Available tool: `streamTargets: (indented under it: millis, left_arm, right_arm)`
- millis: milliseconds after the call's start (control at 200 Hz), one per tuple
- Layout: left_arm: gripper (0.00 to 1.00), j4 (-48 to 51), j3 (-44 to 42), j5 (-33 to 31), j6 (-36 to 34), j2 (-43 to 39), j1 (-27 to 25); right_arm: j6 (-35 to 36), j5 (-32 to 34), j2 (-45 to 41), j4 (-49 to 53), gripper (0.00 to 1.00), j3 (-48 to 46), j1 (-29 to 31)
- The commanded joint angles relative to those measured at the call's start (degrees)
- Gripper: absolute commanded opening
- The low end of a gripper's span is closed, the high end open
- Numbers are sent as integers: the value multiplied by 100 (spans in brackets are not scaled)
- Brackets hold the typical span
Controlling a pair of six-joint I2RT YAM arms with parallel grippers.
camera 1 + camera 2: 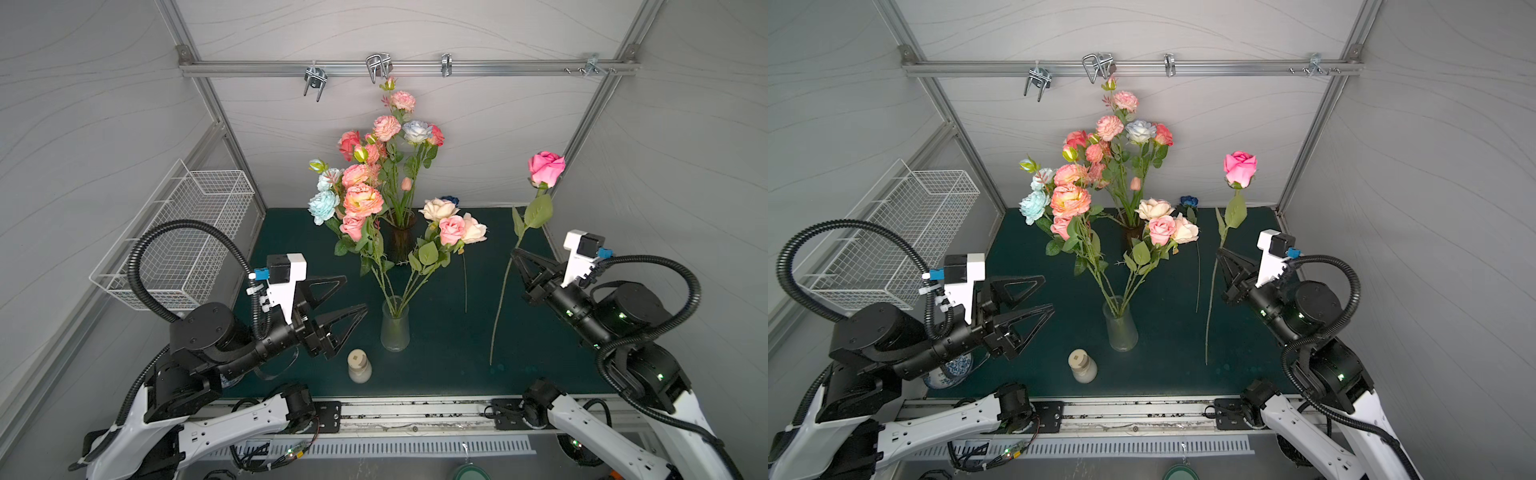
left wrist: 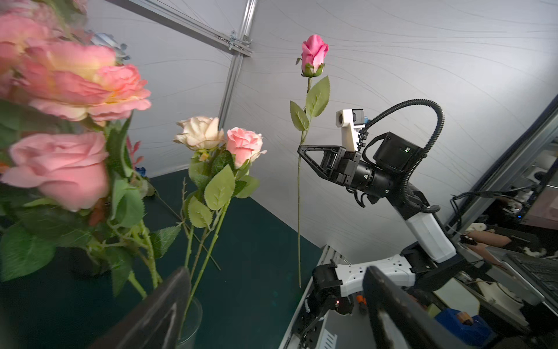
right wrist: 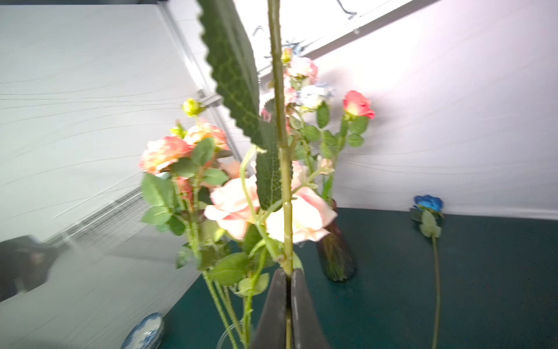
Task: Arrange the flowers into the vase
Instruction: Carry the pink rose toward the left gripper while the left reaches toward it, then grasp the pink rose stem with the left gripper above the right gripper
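Here, the right hand [image 1: 516,252] pinches the pink rose [image 1: 545,168] by its stem; the left hand [image 1: 355,292] gapes empty.

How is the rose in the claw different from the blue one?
The pink rose stands upright, its stem pinched in the right claw; the blue rose lies on the mat, untouched. The pink rose's bloom is high up; the blue rose's bloom rests by the back wall. Both have long green stems and leaves.
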State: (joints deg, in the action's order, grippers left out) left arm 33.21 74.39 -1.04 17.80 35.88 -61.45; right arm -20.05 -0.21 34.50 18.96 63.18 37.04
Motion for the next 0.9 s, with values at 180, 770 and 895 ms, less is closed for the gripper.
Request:
streamTargets:
  millis: [180,770,895]
  left_arm:
    - [70,-535,732,1283,-154,1097,10]
    - [53,-670,911,950,-321,1573,10]
    - [44,-721,889,979,-355,1554,10]
  right_arm:
    - [-408,-1644,759,-1312,0,252,978]
    - [555,-938,1753,-1629,0,573,3282]
    - [528,-929,1761,-1646,0,530,3309]
